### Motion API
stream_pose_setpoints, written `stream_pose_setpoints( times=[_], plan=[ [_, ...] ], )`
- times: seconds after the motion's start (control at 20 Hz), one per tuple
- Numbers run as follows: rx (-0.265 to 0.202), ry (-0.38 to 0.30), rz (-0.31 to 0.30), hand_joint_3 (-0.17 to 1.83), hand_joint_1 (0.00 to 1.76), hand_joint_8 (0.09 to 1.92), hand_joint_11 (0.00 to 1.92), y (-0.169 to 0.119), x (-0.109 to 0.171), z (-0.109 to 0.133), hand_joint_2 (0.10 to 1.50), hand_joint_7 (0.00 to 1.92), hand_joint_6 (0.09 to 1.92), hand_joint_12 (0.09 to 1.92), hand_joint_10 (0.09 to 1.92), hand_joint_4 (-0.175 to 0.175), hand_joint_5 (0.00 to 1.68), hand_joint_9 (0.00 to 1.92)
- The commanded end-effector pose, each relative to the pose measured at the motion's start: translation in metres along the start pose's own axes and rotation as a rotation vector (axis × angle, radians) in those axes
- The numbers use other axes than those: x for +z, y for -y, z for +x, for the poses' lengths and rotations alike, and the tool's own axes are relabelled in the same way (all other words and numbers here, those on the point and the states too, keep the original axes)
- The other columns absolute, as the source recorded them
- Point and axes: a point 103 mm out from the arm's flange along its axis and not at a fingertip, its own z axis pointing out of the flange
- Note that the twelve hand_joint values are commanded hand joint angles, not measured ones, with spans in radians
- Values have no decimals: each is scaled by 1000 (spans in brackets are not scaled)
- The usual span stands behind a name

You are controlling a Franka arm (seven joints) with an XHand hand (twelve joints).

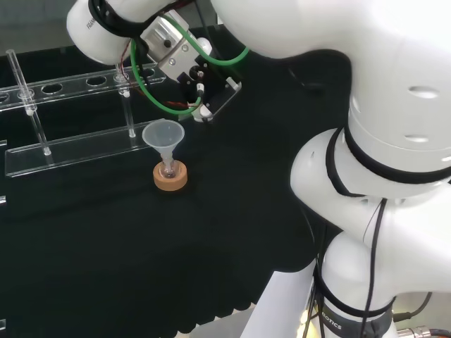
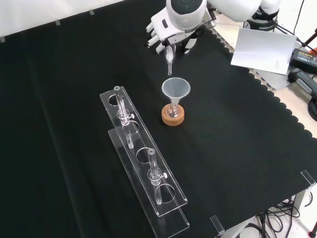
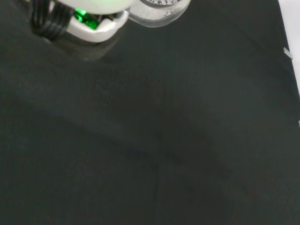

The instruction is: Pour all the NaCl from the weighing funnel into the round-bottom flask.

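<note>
Head view: a plastic funnel sits in the neck of a small flask on a cork ring, just in front of a clear rack on the black worktop.

Front view: the hand has its fingers curled round a glass weighing funnel, stem pointing down, above and behind the plastic funnel's mouth.

Wrist view: a blurry glass bulb with white grains inside, over black cloth.

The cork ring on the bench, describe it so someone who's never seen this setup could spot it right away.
In the front view, start at the long clear rack lying across the black cloth, then look to its right, below the hand. The cork ring sits there under a clear funnel. It is the one tan, opaque piece among clear ware.
</note>
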Motion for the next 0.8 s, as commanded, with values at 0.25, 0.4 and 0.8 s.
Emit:
stream_pose_setpoints(
  times=[0.25, 0.4, 0.8],
  plan=[
    [-63, -27, -85, 616, 1122, 656, 836, 9, -16, 14, 677, 628, 637, 1034, 272, 175, 1283, 1050],
    [-61, -11, -81, 616, 1122, 657, 838, 9, -17, 15, 677, 629, 638, 1034, 272, 175, 1283, 1050],
    [-70, 38, -65, 617, 1122, 658, 839, 9, -18, 25, 677, 629, 641, 1032, 271, 175, 1281, 1051]
  ],
)
